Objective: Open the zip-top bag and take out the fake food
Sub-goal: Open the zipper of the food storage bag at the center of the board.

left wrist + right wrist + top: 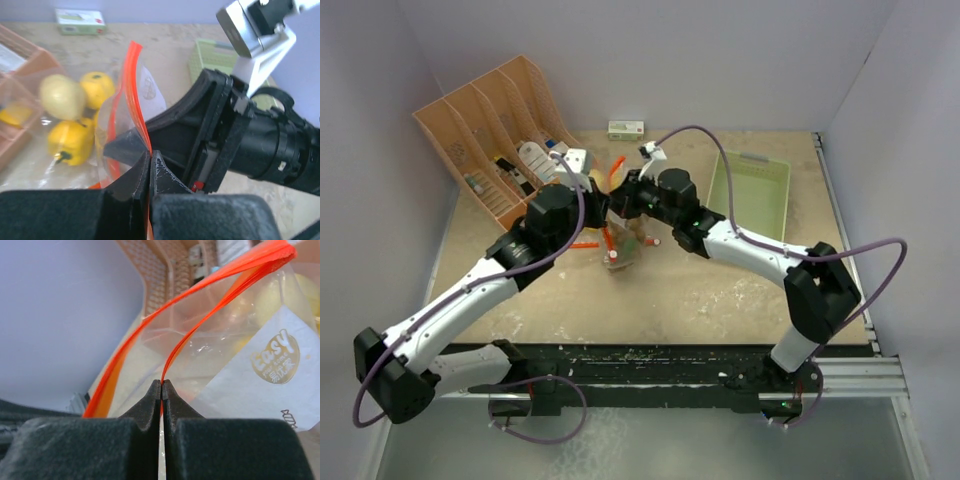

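Observation:
A clear zip-top bag [620,240] with an orange zip strip hangs between my two grippers above the table's middle. My left gripper [149,155] is shut on one lip of the bag's orange strip [131,85]. My right gripper [162,384] is shut on the other lip [200,325], and the two lips stand apart, so the mouth gapes. Yellow fake food [75,140], lemons and a pepper, shows through the plastic in the left wrist view. The bag's white label [270,370] shows in the right wrist view.
An orange file rack [490,140] with bottles and packets stands at the back left, close behind the bag. A light green tray [752,190] lies at the back right. A small white-green box [626,128] lies by the back wall.

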Robot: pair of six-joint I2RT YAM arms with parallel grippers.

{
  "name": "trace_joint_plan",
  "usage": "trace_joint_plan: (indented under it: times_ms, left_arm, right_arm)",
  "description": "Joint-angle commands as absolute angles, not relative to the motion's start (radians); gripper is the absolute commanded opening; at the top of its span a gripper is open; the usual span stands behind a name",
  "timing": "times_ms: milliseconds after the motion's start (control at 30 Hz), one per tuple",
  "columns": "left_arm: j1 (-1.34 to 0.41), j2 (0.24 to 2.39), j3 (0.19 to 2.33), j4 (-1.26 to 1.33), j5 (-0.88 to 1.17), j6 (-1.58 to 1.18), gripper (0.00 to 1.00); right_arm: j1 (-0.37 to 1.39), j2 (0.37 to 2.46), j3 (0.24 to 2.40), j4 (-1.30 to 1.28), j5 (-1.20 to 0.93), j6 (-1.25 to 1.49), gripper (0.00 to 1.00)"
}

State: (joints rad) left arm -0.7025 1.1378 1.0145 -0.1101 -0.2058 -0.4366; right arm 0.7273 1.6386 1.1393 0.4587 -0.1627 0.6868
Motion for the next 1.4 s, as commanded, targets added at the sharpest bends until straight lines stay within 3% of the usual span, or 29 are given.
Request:
trace_joint_plan:
  times_ms: [0,267,633,867,1100,1133,1233,1300,1367]
  left_arm:
    - [-0.695,1.031,1.102,-0.219,-0.418,-0.388,0.0]
    - [-0.696,1.135,1.093,-0.223,-0.369,-0.419,0.0]
    - [-0.696,1.332,0.952,0.04,-0.143,-0.553,0.0]
    - [-0.697,1.442,0.933,0.169,-0.04,-0.616,0.0]
    - [-0.698,1.444,0.931,0.168,-0.074,-0.588,0.0]
    - [-0.698,1.441,0.933,0.166,-0.078,-0.582,0.0]
    - [-0.699,1.439,0.934,0.175,-0.065,-0.578,0.0]
    - [-0.699,1.44,0.934,0.185,-0.056,-0.578,0.0]
    - [-0.699,1.442,0.934,0.188,-0.054,-0.578,0.0]
  right_arm:
    - [0.771,1.652,1.236,0.517,-0.212,0.658,0.0]
    - [0.769,1.597,1.055,0.538,-0.169,0.693,0.0]
    - [0.757,1.325,0.682,0.42,0.019,0.726,0.0]
    - [0.751,1.152,0.577,0.252,0.209,0.734,0.0]
    - [0.749,1.041,0.523,0.14,0.334,0.799,0.0]
    - [0.75,1.028,0.525,0.12,0.361,0.803,0.09]
    - [0.75,0.99,0.561,0.096,0.41,0.777,0.49]
    - [0.751,0.978,0.599,0.13,0.393,0.73,0.55]
    - [0.751,0.988,0.648,0.153,0.371,0.713,0.52]
